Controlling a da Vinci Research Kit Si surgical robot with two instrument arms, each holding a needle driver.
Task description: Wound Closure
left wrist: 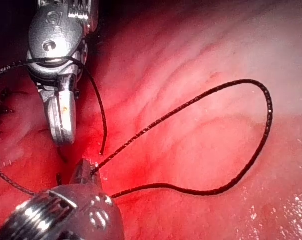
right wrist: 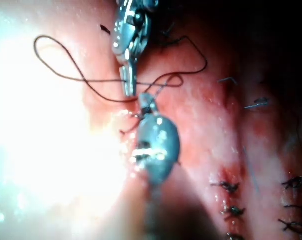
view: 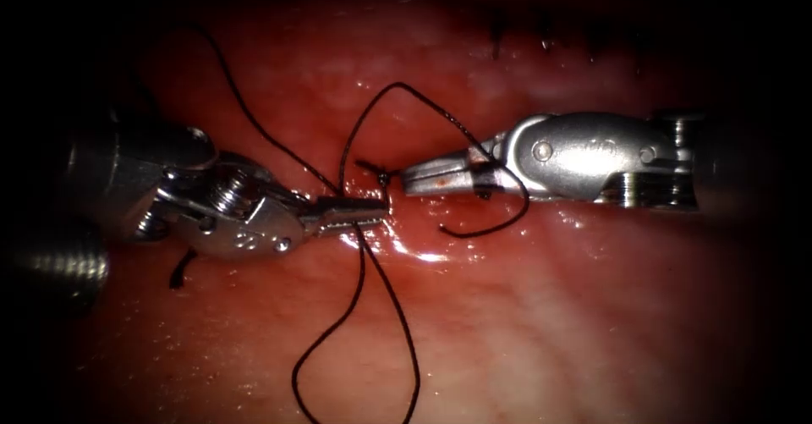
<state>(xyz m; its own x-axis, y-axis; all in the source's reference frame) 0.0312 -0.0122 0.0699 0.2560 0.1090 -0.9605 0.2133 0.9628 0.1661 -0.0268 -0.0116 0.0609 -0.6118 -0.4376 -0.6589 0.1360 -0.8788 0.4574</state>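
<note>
Thread [view: 355, 305] is the item we track: a dark strand looping over the tissue [view: 550, 322], with one long loop running toward the near edge of the tissue and another arcing up over the middle. We see a small knot [view: 382, 173] at the cut [view: 406, 250], between the two tool tips. We cannot locate the needle in these views. The left tool [view: 359, 214] lies on the left of the knot, its jaws closed on the thread where the strands converge. The right tool [view: 431, 176] points in from the right, jaws together, with a strand draped around them near their base; we cannot tell whether they clamp it. A short free thread end [view: 474, 231] curls just below that tool. Finished stitches [right wrist: 230, 187] sit along the far part of the tissue, and wet red fluid [view: 414, 250] glistens at the cut.
</note>
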